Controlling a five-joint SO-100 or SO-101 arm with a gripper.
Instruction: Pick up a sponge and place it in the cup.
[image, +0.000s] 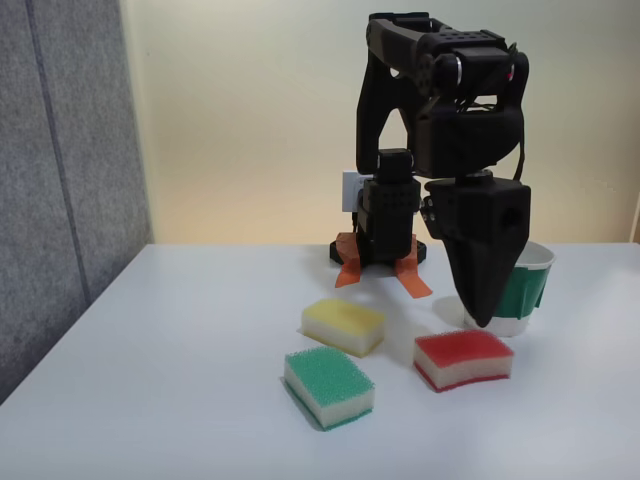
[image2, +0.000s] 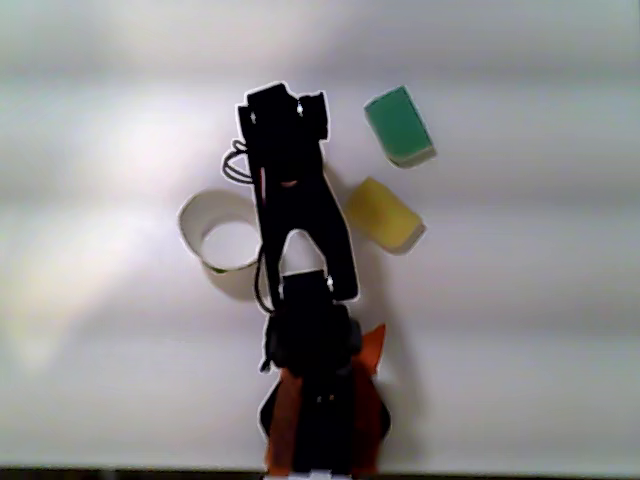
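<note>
The gripper (image: 483, 318) points straight down at the table (image: 180, 330), its tip hanging just above the surface. In the fixed view the fingers taper together to a single point with no gap between them and nothing held, so the jaws read as pressed together and empty.

The sponge (image: 464, 359), red on top with white foam beneath, lies flat on the table directly below and in front of the tip in the fixed view, near it but apart. Its long axis runs left to right across that view. In the other view the arm's body covers the place where it lies.

The cup (image: 522, 290) stands upright just behind the gripper and slightly to its right in the fixed view; in the other view the cup (image2: 200, 215) sits beside the arm with its white mouth open upward.

The yellow-topped sponge (image: 343, 325) and the green-topped sponge (image: 328, 386) lie further left, apart from the jaws.

Judgement: the jaws must spread, shift slightly toward the camera, and close across the sponge's short width.
</note>
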